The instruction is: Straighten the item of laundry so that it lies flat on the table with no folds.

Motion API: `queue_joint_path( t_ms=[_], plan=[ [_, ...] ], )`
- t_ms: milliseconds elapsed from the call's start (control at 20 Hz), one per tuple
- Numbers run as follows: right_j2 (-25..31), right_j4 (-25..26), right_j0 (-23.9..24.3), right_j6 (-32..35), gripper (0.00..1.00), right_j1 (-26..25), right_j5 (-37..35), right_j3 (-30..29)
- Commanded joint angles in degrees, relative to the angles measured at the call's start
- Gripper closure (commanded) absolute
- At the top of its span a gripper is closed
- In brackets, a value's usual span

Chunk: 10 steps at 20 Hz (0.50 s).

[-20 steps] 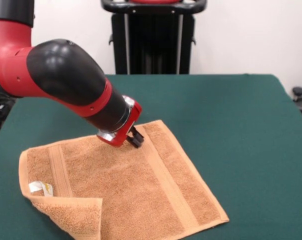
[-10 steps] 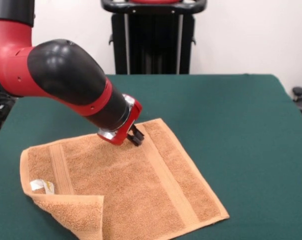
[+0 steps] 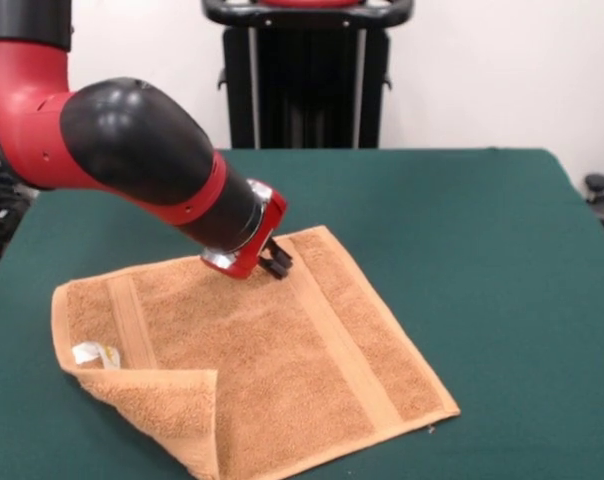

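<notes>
1. The gripper (image 3: 277,262) pressed on the hand towel (image 3: 282,370) near its far corner; its opening could not be told.
2. The towel lay on the green table (image 3: 482,250); its folded-over corner (image 3: 167,405) sat at the opposite, near-left side.

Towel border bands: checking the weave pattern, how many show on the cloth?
2. One border band runs near the towel's left edge beside the white tag; the other crosses its right side.

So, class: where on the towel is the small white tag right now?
In the front view, the white tag sits near the towel's left edge, just above the folded-over corner, well left of the gripper.
</notes>
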<state>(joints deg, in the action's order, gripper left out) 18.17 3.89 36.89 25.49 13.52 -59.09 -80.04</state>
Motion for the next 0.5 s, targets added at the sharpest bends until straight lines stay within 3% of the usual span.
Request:
queue_joint_path(
  t_ms=[50,500],
  plan=[
    [0.6,1.2,-1.8,8.6,1.0,-6.4,-2.8,-12.7],
    [1.1,1.2,-1.3,8.5,1.0,-5.2,-0.7,-15.9]
  ],
)
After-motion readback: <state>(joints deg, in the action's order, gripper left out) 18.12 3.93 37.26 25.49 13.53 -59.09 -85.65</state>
